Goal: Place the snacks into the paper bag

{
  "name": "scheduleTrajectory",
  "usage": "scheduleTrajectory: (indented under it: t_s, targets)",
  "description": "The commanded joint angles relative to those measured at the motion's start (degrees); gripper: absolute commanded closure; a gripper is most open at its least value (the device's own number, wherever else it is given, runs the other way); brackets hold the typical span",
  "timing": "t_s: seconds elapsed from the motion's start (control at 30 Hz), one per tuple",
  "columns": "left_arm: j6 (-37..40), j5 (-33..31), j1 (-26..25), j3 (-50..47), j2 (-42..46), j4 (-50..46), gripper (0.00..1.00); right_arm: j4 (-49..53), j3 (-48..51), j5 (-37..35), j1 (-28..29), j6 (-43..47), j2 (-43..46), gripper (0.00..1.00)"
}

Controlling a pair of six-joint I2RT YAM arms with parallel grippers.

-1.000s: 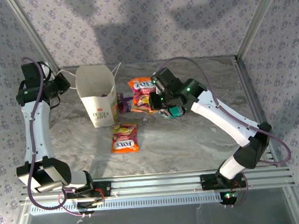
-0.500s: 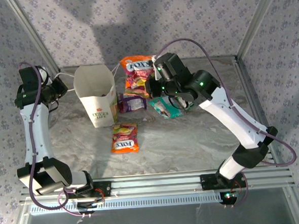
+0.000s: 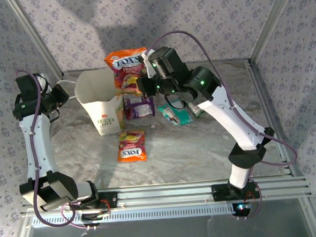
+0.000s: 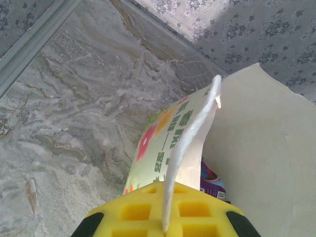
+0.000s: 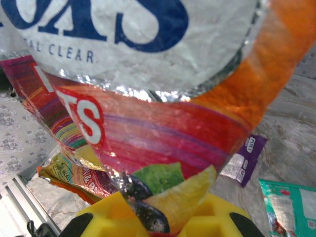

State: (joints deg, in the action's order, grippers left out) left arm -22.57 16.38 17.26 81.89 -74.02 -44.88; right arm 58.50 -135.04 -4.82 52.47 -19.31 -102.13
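Observation:
The white paper bag [image 3: 99,103] stands upright at the back left with its mouth open. My left gripper [image 3: 64,95] is shut on the bag's left handle; a purple packet [image 4: 213,179] shows low inside the bag. My right gripper [image 3: 144,84] is shut on an orange FOX'S packet [image 3: 125,68], held in the air over the bag's right rim. In the right wrist view that packet [image 5: 163,123] hangs from the shut pads [image 5: 163,222]. A second FOX'S packet [image 3: 132,146] lies in front of the bag. A purple packet [image 3: 140,106] and teal packets [image 3: 178,115] lie to its right.
A metal frame rail [image 3: 168,192] runs along the near table edge, with upright posts at the back corners. Patterned walls close in the back and sides. Open marble tabletop [image 3: 203,153] lies at the front right.
My right gripper has lifted the orange FOX'S packet off the table and carried it up and left to the bag's mouth. My left arm drew slightly left with the bag's handle.

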Motion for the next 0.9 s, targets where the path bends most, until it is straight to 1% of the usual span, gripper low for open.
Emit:
scheduleTrajectory:
  t_s: [0.0, 0.1, 0.23, 0.87]
  targets:
    - [-0.64, 1.08, 0.73, -0.56, 2.31, 0.9, 0.97, -2.37, -4.91, 1.52, 0.78, 1.73, -1.37, 1.0]
    - [-0.64, 1.59, 0.88, -0.85, 2.48, 0.96, 0.97, -2.3, -6.95, 1.96, 1.19, 2.2, -2.69, 1.0]
    - [-0.55, 1.55, 1.21, -1.1, 2.82, 0.94, 0.97, -2.9, -7.31, 2.04, 1.46, 2.96, -3.43, 1.0]
    - [-0.27, 2.6, 2.79, -2.02, 3.28, 1.21, 0.98, -10.41, -9.71, 6.2, 1.61, 2.9, -9.08, 1.0]
